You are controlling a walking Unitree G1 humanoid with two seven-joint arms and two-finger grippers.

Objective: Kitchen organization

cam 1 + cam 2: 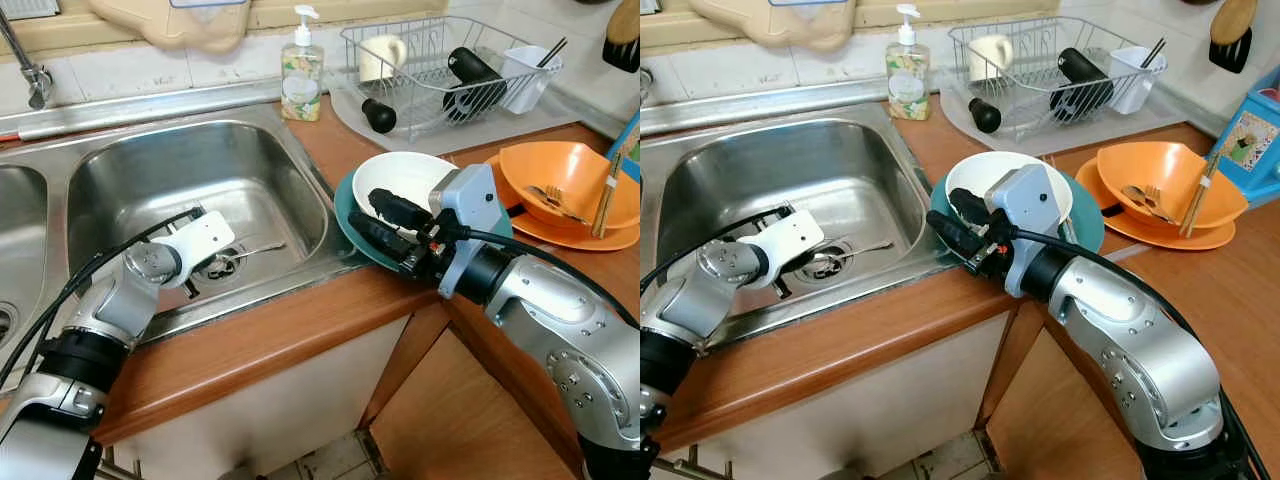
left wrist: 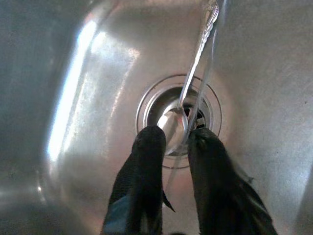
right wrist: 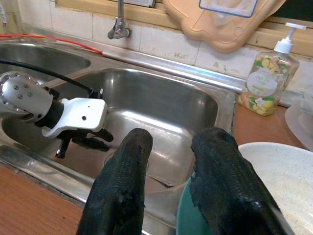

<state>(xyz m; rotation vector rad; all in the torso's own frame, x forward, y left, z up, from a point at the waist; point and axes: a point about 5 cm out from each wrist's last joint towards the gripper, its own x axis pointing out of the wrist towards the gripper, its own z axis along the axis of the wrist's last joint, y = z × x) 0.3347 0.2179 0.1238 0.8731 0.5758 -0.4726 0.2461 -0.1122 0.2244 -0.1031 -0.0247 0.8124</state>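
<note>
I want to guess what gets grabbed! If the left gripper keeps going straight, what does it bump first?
Probably the spoon: its bowl lies over the sink drain, just ahead between the left gripper fingertips.

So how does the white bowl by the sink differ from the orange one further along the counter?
The white bowl looks empty, while the orange bowl holds a fork and other utensils. The white bowl sits on a teal plate that overhangs the sink's edge; the orange bowl rests on a matching orange plate. The right pincer is at the white bowl's rim, and the orange bowl stands apart from it. Both sit upright on plates.
</note>
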